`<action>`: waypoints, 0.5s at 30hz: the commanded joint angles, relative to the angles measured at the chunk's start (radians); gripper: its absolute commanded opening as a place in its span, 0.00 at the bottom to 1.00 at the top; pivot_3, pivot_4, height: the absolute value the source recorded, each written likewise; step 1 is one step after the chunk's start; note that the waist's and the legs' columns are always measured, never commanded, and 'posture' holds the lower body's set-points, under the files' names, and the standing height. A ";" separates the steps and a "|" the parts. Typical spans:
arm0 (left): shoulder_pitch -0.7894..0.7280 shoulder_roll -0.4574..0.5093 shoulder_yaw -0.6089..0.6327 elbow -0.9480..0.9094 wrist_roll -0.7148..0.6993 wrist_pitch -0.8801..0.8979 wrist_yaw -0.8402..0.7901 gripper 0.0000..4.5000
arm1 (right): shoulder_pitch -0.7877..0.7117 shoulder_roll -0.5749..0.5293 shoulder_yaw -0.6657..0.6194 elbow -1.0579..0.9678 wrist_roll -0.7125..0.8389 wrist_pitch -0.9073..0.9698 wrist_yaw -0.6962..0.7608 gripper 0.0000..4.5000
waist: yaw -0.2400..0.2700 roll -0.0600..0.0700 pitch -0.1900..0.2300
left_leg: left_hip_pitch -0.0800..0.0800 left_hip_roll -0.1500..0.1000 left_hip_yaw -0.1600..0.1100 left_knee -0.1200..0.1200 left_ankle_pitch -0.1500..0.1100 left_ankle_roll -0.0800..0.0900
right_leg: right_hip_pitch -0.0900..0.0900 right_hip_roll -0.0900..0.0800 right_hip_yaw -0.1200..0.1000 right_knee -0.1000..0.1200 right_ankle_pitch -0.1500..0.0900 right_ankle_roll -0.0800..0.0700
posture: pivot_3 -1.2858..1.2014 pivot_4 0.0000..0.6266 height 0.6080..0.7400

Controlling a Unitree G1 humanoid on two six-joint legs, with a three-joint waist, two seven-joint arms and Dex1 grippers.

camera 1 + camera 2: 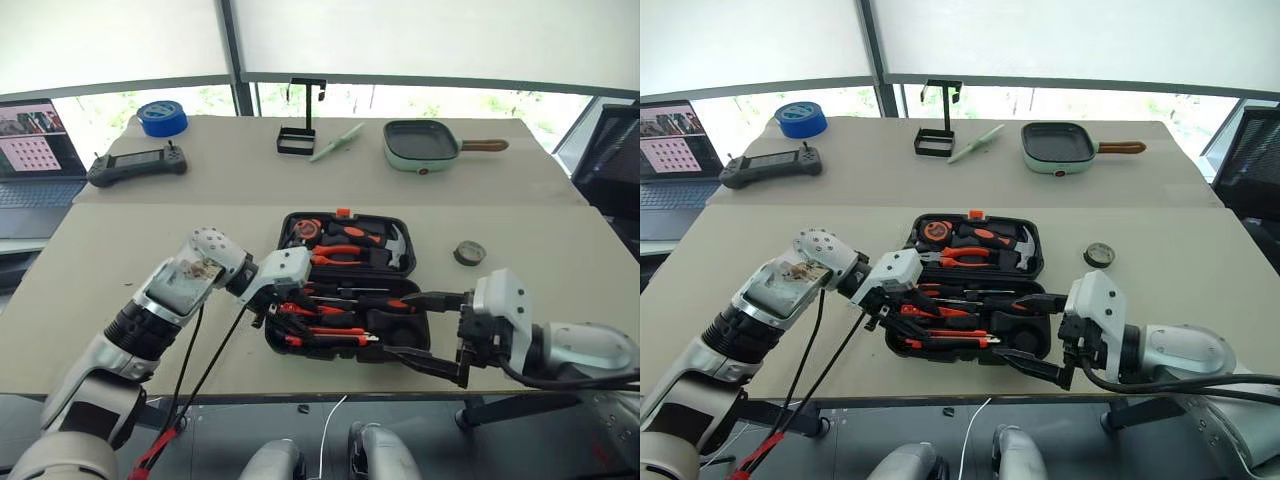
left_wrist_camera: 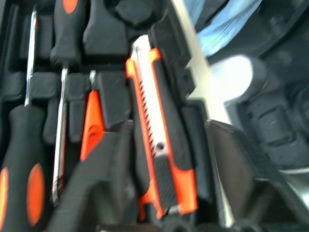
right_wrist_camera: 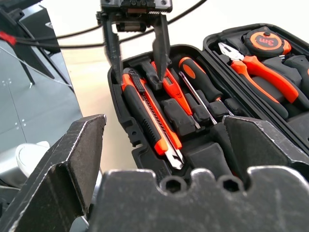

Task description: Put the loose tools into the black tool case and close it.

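Orange and black, the utility knife (image 3: 150, 120) is seen lying in its moulded slot along the near edge of the open black tool case (image 1: 415, 322) on the desk (image 1: 120, 260). The left hand (image 3: 137, 48) is poised just above the knife's handle end with its fingers a little apart and nothing gripped. The right hand (image 1: 428, 335) is held at the case's near right corner, jaws spread wide and empty. Two screwdrivers (image 3: 198, 82) are already seated beside the knife. The small dark tape roll (image 1: 469, 253) is left on the desk, apart from the case on its right. The left hand would best be lifted straight up, so the seated knife is not dragged out; the roll should then be fetched.
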 commanded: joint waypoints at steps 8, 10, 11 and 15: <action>0.002 -0.002 -0.025 -0.016 0.011 -0.045 -0.039 0.01 | 0.003 0.000 -0.014 -0.024 -0.006 -0.025 0.003 1.00 | 0.000 0.000 0.000 | 0.000 0.000 0.000 0.000 0.000 0.000 | 0.000 0.000 0.000 0.000 0.000 0.000 | 0.52 0.24 1.00; 0.001 0.001 -0.058 0.000 0.053 -0.060 -0.037 0.01 | 0.005 0.005 -0.018 -0.024 -0.005 -0.024 -0.005 1.00 | 0.000 0.000 0.000 | 0.000 0.000 0.000 0.000 0.000 0.000 | 0.000 0.000 0.000 0.000 0.000 0.000 | 0.52 0.24 1.00; 0.006 0.006 -0.071 0.004 0.064 -0.087 -0.054 0.01 | 0.007 0.009 -0.020 -0.021 -0.009 -0.024 -0.013 1.00 | 0.000 0.000 0.000 | 0.000 0.000 0.000 0.000 0.000 0.000 | 0.000 0.000 0.000 0.000 0.000 0.000 | 0.52 0.24 1.00; 0.017 0.006 -0.116 0.028 0.119 -0.160 -0.062 0.01 | 0.010 0.012 -0.020 -0.017 -0.012 -0.023 -0.023 1.00 | -0.001 0.000 0.000 | 0.000 0.000 0.000 0.000 0.000 0.000 | 0.000 0.000 0.000 0.000 0.000 0.000 | 0.52 0.24 1.00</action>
